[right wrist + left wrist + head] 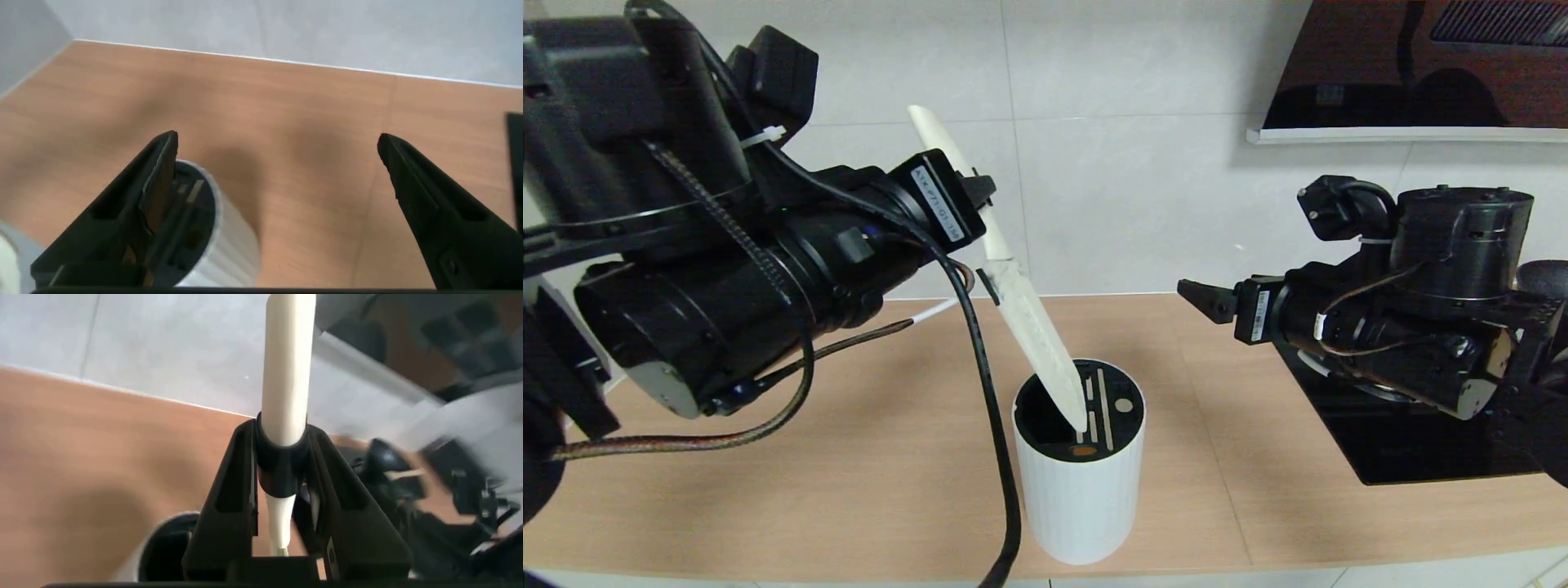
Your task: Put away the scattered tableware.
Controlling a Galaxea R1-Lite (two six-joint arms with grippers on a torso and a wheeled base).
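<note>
Left gripper [986, 237] is clamped on the pale handle of a white knife [1037, 335], tilted, with its blade tip at the top of the white cylindrical holder [1082, 498], not yet in a slot. The holder stands upright on the wooden counter [849, 490]. Right gripper [276, 143] hangs wide open and empty beside the cooktop [1405, 457].

Head camera looks down from above; close wrist cameras share the holder [1081, 490].

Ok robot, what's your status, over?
Left gripper shut on knife, tip at top of white holder. Right gripper open, empty. Nothing in the way.
</note>
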